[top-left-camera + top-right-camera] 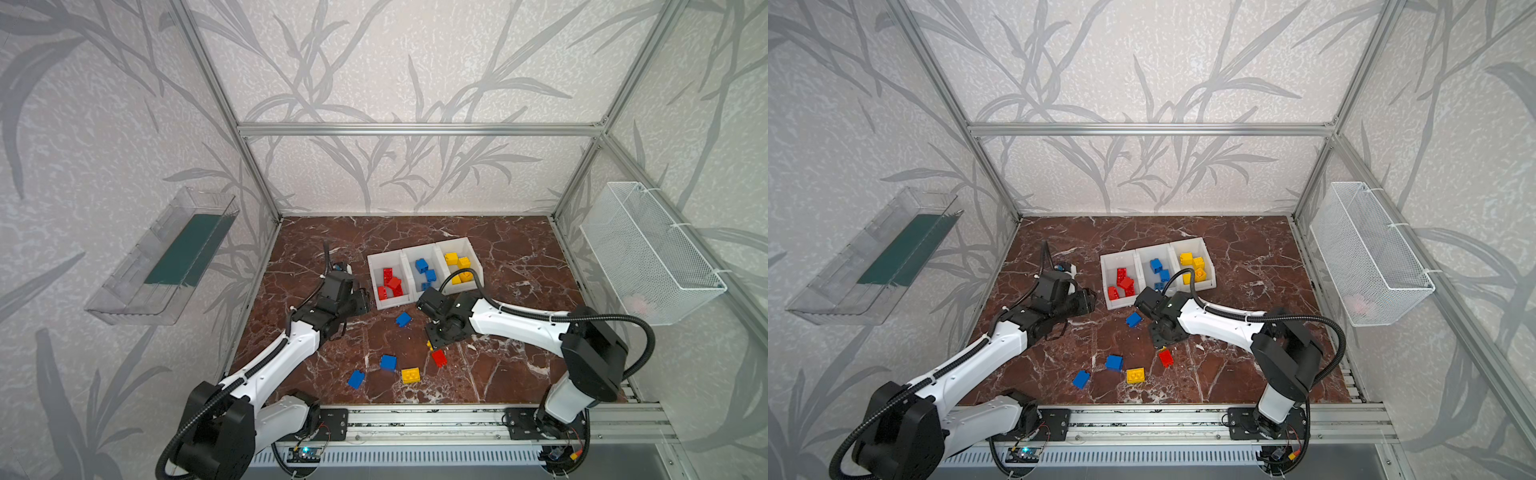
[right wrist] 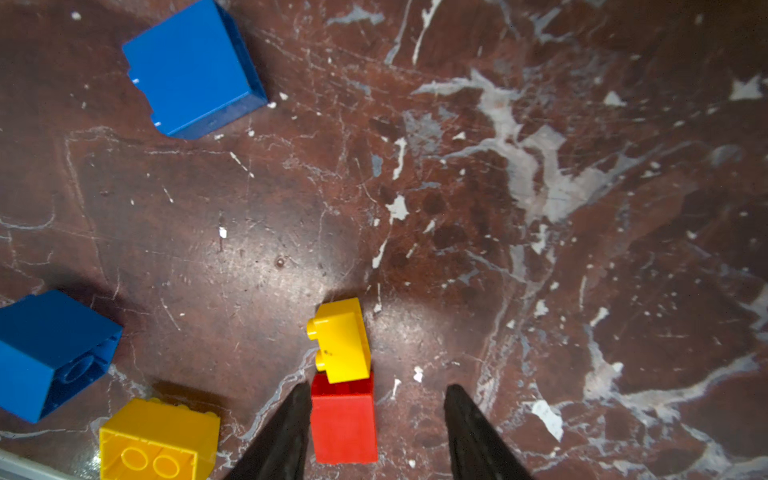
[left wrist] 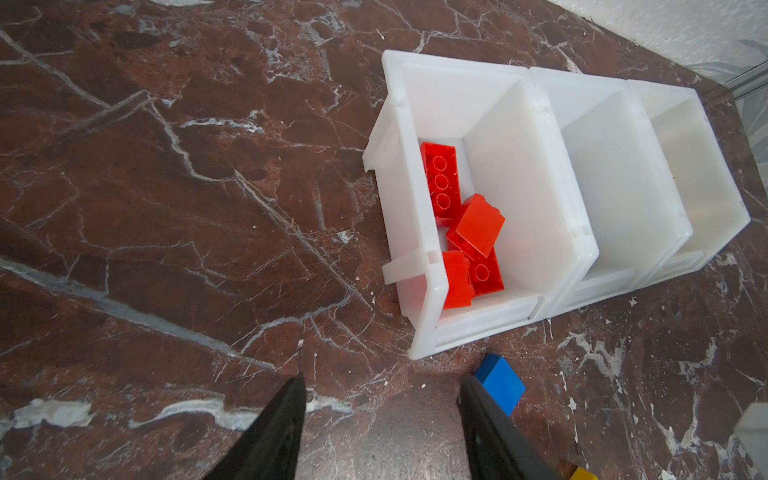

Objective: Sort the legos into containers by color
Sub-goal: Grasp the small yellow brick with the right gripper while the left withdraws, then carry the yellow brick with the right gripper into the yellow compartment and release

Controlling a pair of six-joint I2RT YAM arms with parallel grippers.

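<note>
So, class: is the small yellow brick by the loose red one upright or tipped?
Tipped on its side: in the right wrist view the small yellow brick has its studs pointing sideways, not up.

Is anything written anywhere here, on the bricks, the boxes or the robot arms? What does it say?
No readable text in any view.
Red brick and yellow brick: plain faces, no lettering shows.
Bins: unmarked white plastic.
Board by the front rail: any print is too small to read.
</note>
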